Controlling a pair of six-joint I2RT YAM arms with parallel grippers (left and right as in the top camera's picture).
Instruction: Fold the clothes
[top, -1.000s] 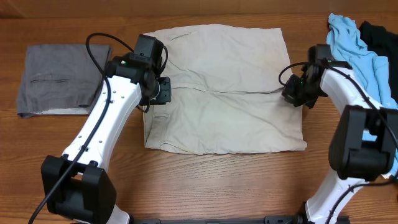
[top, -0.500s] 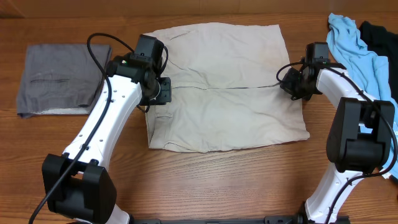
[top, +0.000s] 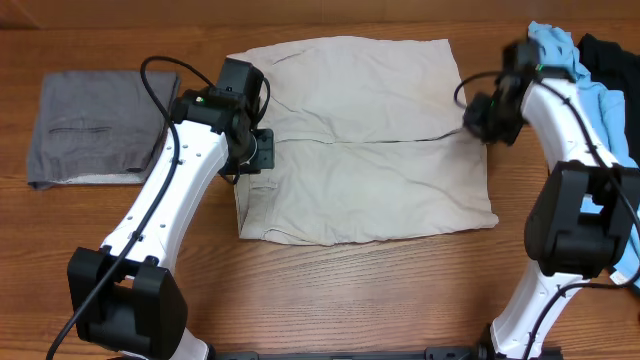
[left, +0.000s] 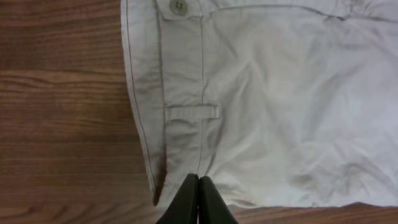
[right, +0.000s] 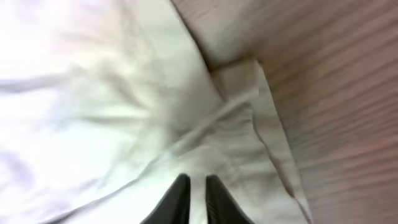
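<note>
Blurry shorts (right: 93, 93) beneath the right jaws

Right wrist view of shorts (right: 93, 93) motion-blurred, blue garment (top: 573, 72) and black cloth (top: 612, 55) cut off overhead

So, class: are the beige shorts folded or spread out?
Spread out: the beige shorts lie flat, both legs side by side, neither doubled over.

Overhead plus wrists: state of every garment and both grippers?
beige shorts, spread flat, not yet folded.
grey garment, folded, lying apart at far left.
blue garment, crumpled.
black garment, crumpled, partly out of frame.
left gripper, shut, tips well above the shorts' waistband.
right gripper, slightly open, nothing between, over the shorts' edge.
</note>
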